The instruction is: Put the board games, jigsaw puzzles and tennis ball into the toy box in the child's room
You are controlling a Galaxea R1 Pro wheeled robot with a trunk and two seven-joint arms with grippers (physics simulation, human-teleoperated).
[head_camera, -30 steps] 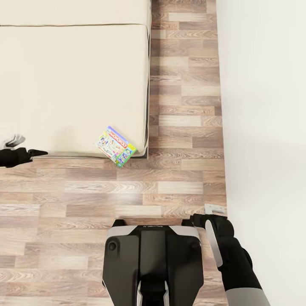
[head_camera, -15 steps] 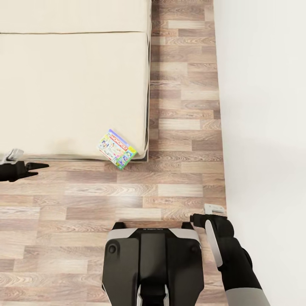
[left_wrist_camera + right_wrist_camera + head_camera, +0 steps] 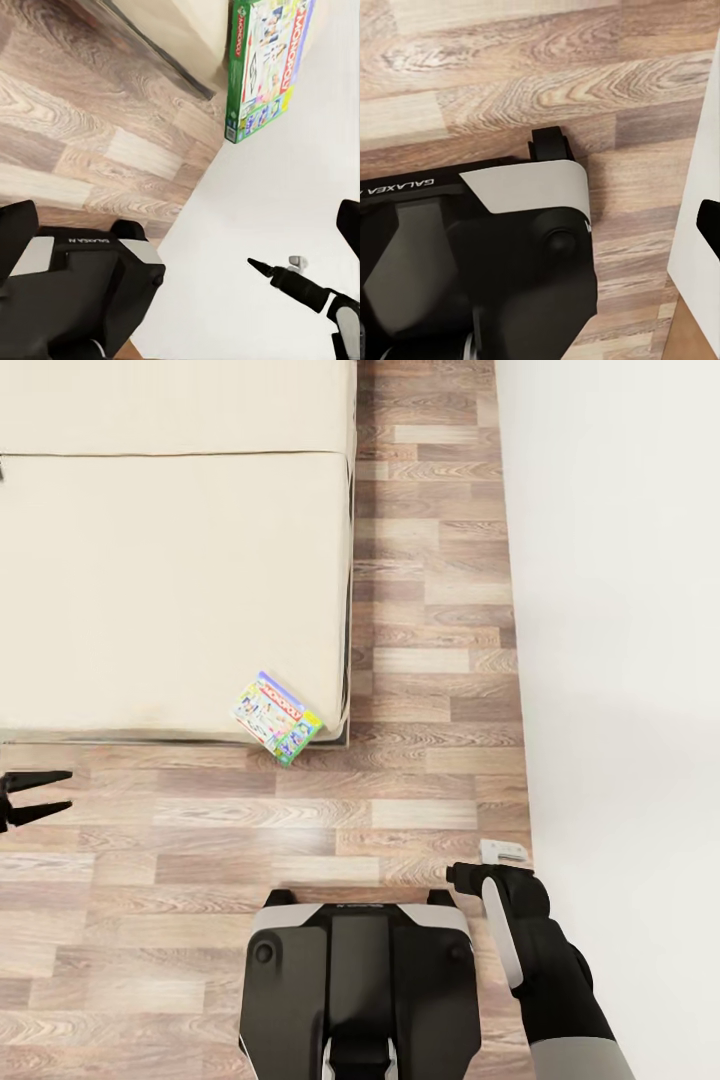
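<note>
One board game (image 3: 276, 717), the green-and-white printed box, lies on the near corner of the bed (image 3: 170, 580), its lower corner poking out past the mattress edge above the wood-plank floor (image 3: 400, 800). From the left wrist view the same box shows its green side panel and bright lid against the pale mattress.

Both arms are clear of it. The left pincer (image 3: 38, 797) hangs over the floor just off the bed's front edge, well to the side of the box; its two dark fingers are spread apart in a fork with nothing between them. The right pincer (image 3: 503, 851) sits low beside the robot's base (image 3: 360, 980), close to the white wall (image 3: 620, 660); I cannot tell from here whether it is open or closed.

My reading is that the job is at the fetching stage for this bed-side game. Next the robot would need to bring the left arm across toward the corner, line the open fingers up with the overhanging edge, which offers the easiest bite, and close on the thin side without shoving the box off onto the floor.
</note>
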